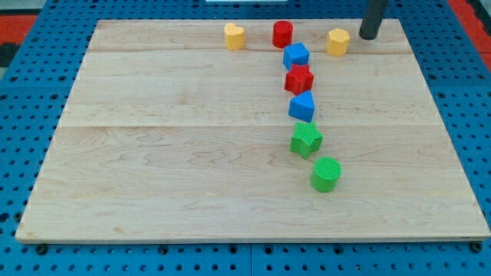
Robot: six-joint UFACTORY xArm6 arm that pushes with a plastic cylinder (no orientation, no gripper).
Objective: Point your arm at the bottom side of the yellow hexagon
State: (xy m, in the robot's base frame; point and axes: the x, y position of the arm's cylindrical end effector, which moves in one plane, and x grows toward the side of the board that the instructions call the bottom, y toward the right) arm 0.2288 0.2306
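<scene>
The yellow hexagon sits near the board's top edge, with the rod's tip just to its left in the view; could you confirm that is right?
Not quite: my tip is just to the right of the yellow hexagon, not its left. The camera view shows this; the hexagon is indeed near the board's top edge.

A wooden desk point(153, 153) lies on a blue perforated base point(23, 92). All the loose blocks sit to the view's left of the tool. Farthest left along the top edge is a yellow heart-like block point(235, 36), with a red cylinder point(282, 34) between it and the tool. Below and left of the tool, a line runs toward the view's bottom: a blue block point(296, 56), a red star point(299, 79), a blue triangular block point(302, 106), a green star point(306, 139) and a green cylinder point(326, 174), farthest from the tool.
</scene>
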